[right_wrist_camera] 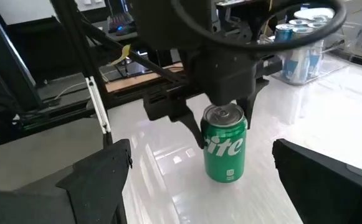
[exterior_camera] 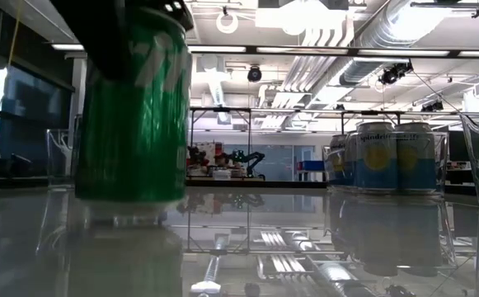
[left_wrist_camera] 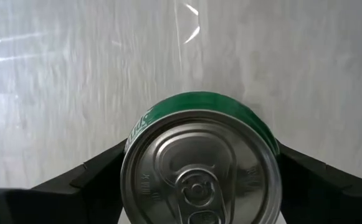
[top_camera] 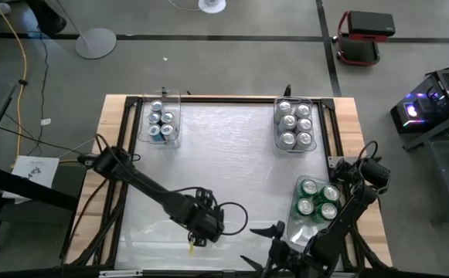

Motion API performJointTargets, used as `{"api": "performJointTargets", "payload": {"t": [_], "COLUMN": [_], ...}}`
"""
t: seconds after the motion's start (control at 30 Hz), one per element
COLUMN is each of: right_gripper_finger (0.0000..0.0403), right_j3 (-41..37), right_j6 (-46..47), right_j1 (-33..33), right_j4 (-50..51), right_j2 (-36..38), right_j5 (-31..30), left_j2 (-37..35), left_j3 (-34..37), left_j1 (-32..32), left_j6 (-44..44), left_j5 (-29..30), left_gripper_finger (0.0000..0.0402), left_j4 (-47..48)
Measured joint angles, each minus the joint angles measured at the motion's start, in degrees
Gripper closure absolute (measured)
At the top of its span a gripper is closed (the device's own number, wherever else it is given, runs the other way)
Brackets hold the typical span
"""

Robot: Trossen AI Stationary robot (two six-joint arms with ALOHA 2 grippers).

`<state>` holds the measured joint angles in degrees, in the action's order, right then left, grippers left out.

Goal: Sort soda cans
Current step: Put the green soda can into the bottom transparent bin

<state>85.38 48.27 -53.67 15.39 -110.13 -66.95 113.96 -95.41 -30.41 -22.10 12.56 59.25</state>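
Your left arm reaches across to the desk's (top_camera: 232, 154) near edge, wrist bent downward; its left tool (right_wrist_camera: 224, 124) grips an upright green can (right_wrist_camera: 224, 151) just off the desk, fingers (left_wrist_camera: 93, 177) closed against either flank; your right arm folds along the near right corner, right tool (top_camera: 274, 232) spread wide, empty, levelled at the can from just beside.

Green aluminium soda can (exterior_camera: 132, 107) in low view: top hidden behind dark left gripper, label cut to partial letters. Same can in left wrist view: lower rim cut by frame edge. Overhead: can concealed under left gripper (top_camera: 203, 224). Clear plastic bin (top_camera: 311, 208) near right arm: front end masked by arm.
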Motion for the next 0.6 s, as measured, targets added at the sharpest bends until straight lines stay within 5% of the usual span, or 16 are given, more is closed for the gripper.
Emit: {"api": "performJointTargets", "payload": {"t": [0.43, 0.6], "right_gripper_finger": [0.0022, 0.0022], "right_j3": [0.0, 0.0], "right_j6": [1.82, 0.34], "right_j1": [3.7, 6.98], "right_j4": [1.56, 0.72], "right_j2": [-1.26, -2.8], "right_j5": [0.62, 7.8], "left_j2": [-0.61, -1.18], "left_j3": [-0.03, -0.03], "left_j1": [0.54, 0.39], "left_j6": [0.78, 1.28], "left_j5": [-0.42, -0.4], "left_gripper_finger": [0.0077, 0.0076], "left_j4": [-0.38, -0.38]}}
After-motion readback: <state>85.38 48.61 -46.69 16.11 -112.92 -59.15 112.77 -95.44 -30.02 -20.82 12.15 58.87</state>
